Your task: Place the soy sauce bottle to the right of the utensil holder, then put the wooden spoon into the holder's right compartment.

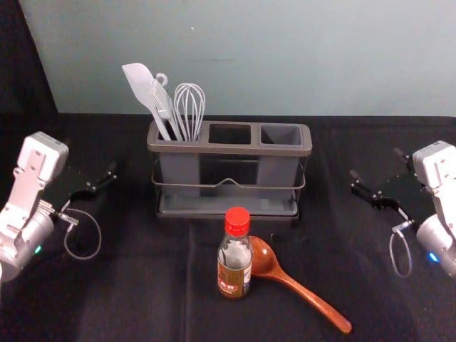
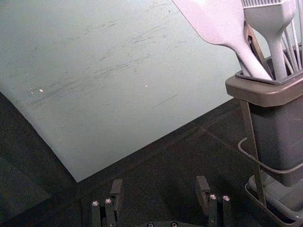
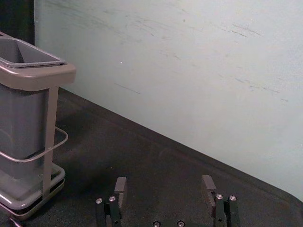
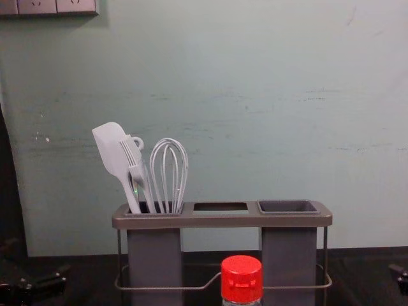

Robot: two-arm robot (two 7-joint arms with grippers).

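and here's the soy sauce bottle [image 1: 234, 267], upright in front of the utensil holder [image 1: 229, 148], so it looks to need a shift rightward before it counts as placed. the wooden spoon [image 1: 263, 258] lies just beside it, bowl by the glass, handle angled out to the near right; the right arm seems best suited to both. left gripper [image 2: 159, 185] hangs at the holder's left, fingers spread around nothing; right gripper [image 3: 164, 183] waits on the other side, also spread. white utensils [image 1: 190, 110] crowd the left compartment, leaving the right compartment [image 1: 281, 134] for the spoon. underneath, dark cloth [image 1: 128, 285]; behind, a scuffed, pale green wall [image 1: 285, 57].
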